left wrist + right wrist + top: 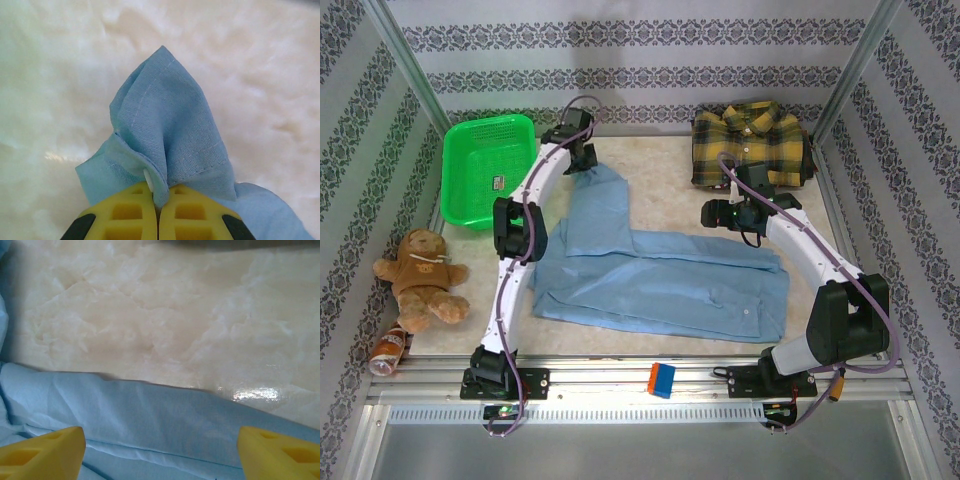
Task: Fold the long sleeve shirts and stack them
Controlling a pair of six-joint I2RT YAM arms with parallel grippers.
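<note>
Basket (485, 160): green; I see one small tag inside.
Left tool (157, 195): clamped on blue shirt (165, 125), plain in wrist view.
Right tool (160, 445): apart over that shirt.

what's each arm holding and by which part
Left jaws are shut on the blue shirt, at its sleeve end. Right jaws are open, holding nothing.

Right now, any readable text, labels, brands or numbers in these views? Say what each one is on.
No text can be read in these views.
Sticker in the green basket: too small to read.
Chest patch on the teddy bear: blurred.
Orange label on the small container: blurred.
Light blue shirt and plaid shirt: no print visible.
</note>
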